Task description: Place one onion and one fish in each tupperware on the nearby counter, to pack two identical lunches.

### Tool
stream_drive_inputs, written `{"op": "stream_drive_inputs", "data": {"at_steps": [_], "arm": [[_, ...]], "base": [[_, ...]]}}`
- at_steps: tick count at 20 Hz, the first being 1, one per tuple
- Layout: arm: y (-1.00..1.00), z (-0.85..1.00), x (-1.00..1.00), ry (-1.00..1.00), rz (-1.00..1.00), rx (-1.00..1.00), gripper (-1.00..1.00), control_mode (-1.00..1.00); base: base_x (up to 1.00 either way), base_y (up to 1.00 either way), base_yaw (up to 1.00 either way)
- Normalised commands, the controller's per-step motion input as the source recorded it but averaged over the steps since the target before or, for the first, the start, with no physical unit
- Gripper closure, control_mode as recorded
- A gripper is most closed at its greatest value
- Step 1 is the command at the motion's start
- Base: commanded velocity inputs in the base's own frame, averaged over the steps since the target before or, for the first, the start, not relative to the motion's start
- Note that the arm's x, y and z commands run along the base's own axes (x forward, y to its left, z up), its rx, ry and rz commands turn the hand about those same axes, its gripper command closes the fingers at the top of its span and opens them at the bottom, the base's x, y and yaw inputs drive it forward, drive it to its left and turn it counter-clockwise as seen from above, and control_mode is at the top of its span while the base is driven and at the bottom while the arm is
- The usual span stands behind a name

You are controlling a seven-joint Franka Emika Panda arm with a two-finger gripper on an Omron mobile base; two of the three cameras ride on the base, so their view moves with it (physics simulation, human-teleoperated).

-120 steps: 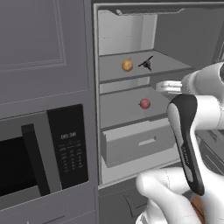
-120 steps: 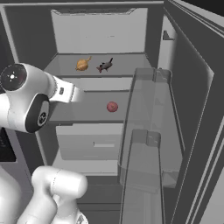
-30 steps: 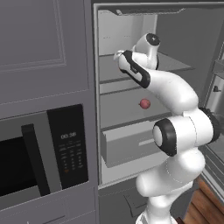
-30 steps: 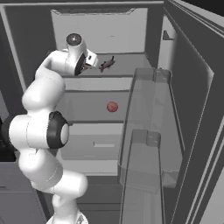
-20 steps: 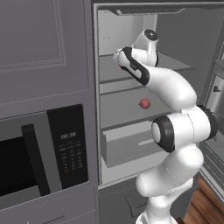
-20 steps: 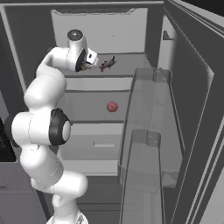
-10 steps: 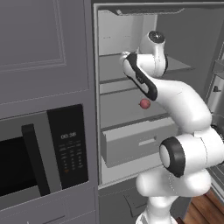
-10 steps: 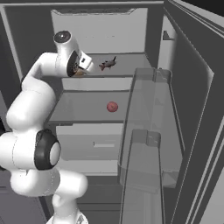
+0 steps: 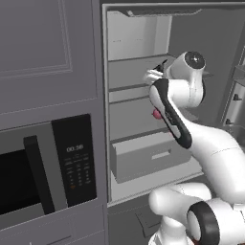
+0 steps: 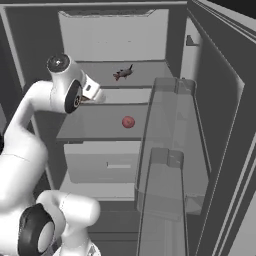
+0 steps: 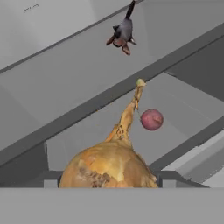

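Where the yellow onion sat on the upper shelf six seconds back, left base view now shows the pincer drawn out, microwave clock reading 00:38. Right base view: fish at 12 o'clock, red onion below. Hand view: pincer pinching yellow onion.
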Motion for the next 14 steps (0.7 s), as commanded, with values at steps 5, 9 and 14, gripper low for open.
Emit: {"op": "stream_drive_inputs", "data": {"at_steps": [5, 9, 14], "arm": [[-0.02, 0.0, -1.0, 0.0, 0.0, 0.0, 1.0, -1.0], [0.01, 0.0, -0.94, 0.0, 0.0, 0.0, 1.0, -1.0], [0.0, 0.0, -1.0, -0.02, 0.0, 0.0, 1.0, -1.0]], "base": [[0.0, 0.0, 0.0], [0.0, 0.0, 0.0], [0.0, 0.0, 0.0]]}}
